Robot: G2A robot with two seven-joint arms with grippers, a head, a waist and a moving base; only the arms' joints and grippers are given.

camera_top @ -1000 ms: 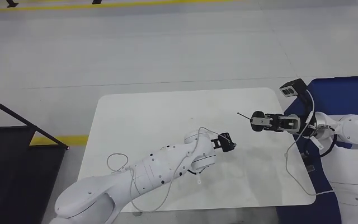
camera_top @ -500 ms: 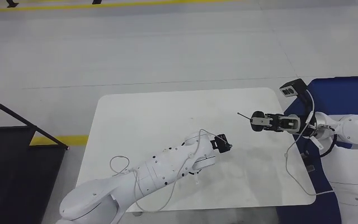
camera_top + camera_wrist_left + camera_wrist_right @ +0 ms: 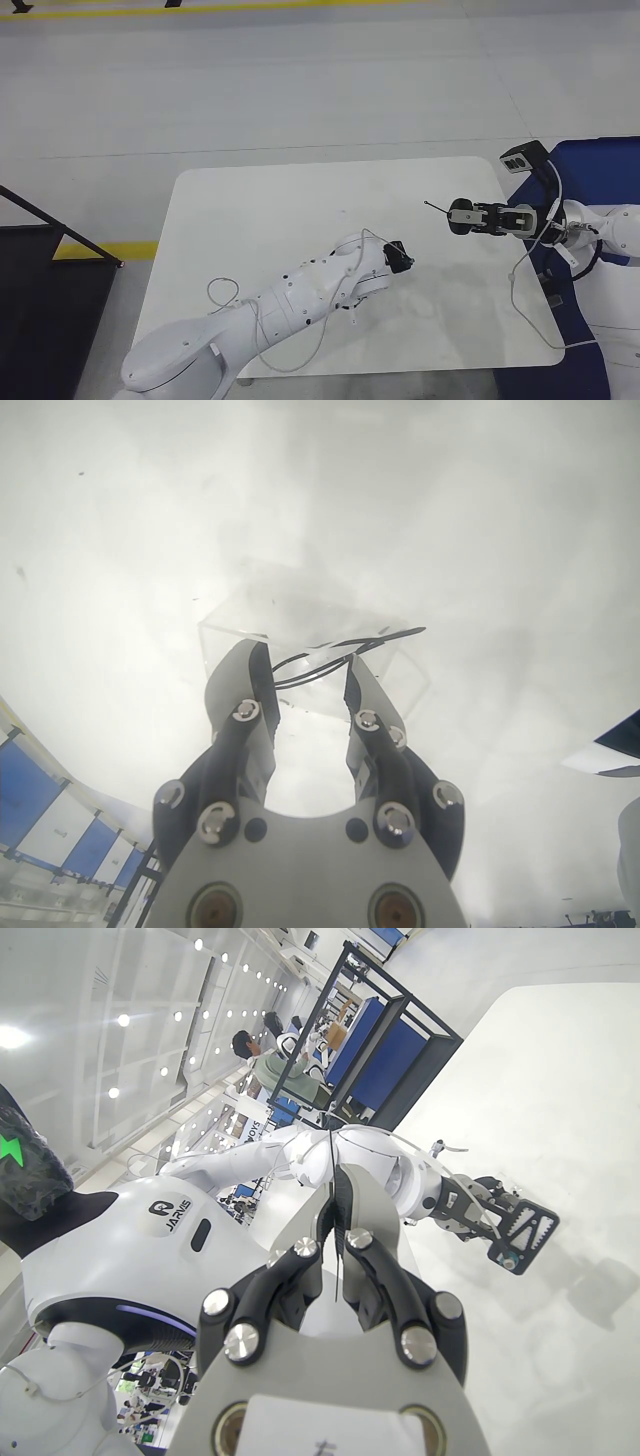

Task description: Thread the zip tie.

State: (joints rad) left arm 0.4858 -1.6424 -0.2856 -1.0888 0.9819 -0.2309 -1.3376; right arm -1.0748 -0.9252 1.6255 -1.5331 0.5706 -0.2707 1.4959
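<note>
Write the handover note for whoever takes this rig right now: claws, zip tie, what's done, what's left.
Right claw: shut on a thin black zip tie, held above the right side of the table, with the free end pointing inward.
Left claw: open, with nothing clamped. Its fingertips are at a clear box that has black strands lying across it.
Done: one tie is in hand.
Left: threading has not started. The claws are apart and no loop is formed.
</note>
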